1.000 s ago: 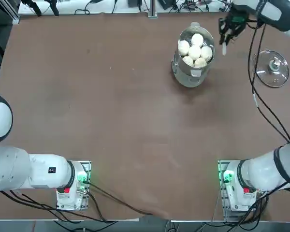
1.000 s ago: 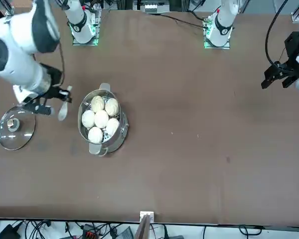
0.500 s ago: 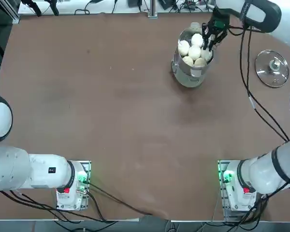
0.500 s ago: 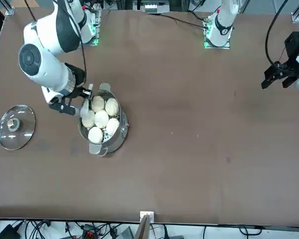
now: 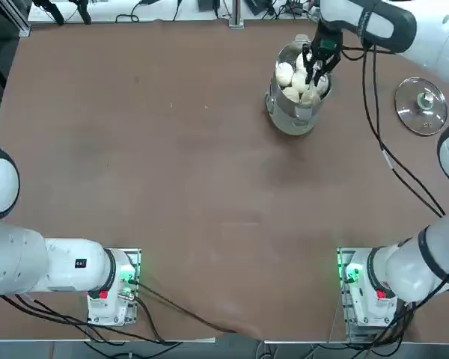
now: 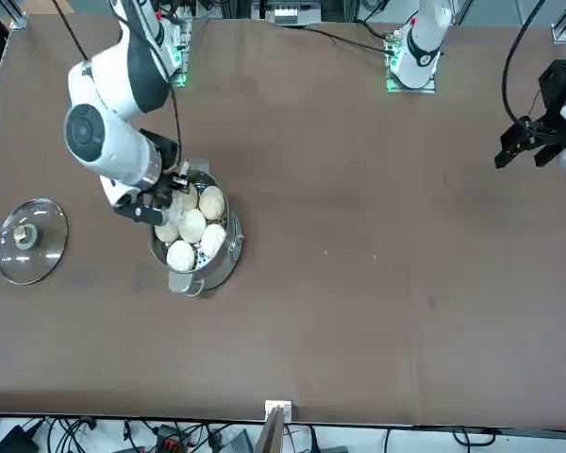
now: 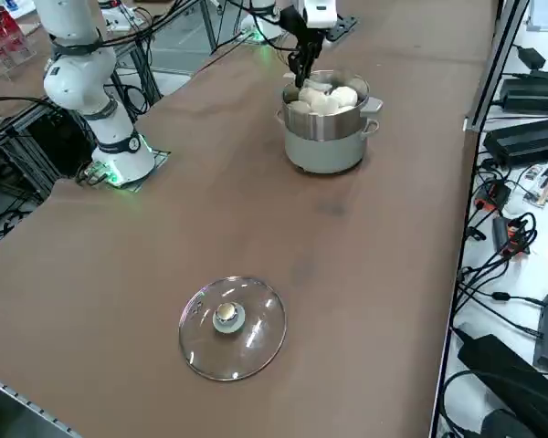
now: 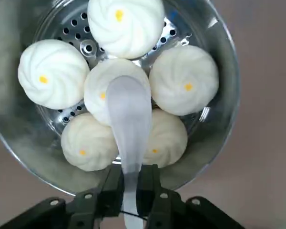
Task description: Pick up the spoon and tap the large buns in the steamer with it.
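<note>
You have the right gripper (image 8: 131, 183) over the near rim of the steamer (image 5: 290, 120), with its two black fingers closed on the handle of the white spoon (image 8: 128, 109), one finger on each side. The spoon reaches in over the large buns (image 8: 119, 24), and its bowl covers part of the middle one in the wrist view. It may be touching that bun, but you can't really tell from here. Six buns sit in the pot (they are round and white, with swirly tops and a little yellow dot on each). One is in the middle and the others are around it, on a shiny metal plate full of small holes (image 8: 77, 36). The pot stands upright on the brown table (image 5: 172, 187), near the far edge in the top view. The round glass lid (image 5: 420, 106) lies flat on the table, apart from the pot, with its knob up.
</note>
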### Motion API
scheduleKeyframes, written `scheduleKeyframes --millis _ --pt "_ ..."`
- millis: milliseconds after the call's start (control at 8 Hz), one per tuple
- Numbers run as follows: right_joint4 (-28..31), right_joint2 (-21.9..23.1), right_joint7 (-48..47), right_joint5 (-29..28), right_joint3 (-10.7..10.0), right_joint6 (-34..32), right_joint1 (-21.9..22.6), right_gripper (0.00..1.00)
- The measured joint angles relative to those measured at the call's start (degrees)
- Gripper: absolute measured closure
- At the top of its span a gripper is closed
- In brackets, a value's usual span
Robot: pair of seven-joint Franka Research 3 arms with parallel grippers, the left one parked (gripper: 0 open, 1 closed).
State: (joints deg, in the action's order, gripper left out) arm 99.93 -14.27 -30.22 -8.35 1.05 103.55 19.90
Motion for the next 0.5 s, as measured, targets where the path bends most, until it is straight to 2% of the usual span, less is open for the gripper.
scheduleKeyframes --millis 500 --pt "-1.8 -3.5 0.0 -0.9 0.0 0.8 1.0 0.82"
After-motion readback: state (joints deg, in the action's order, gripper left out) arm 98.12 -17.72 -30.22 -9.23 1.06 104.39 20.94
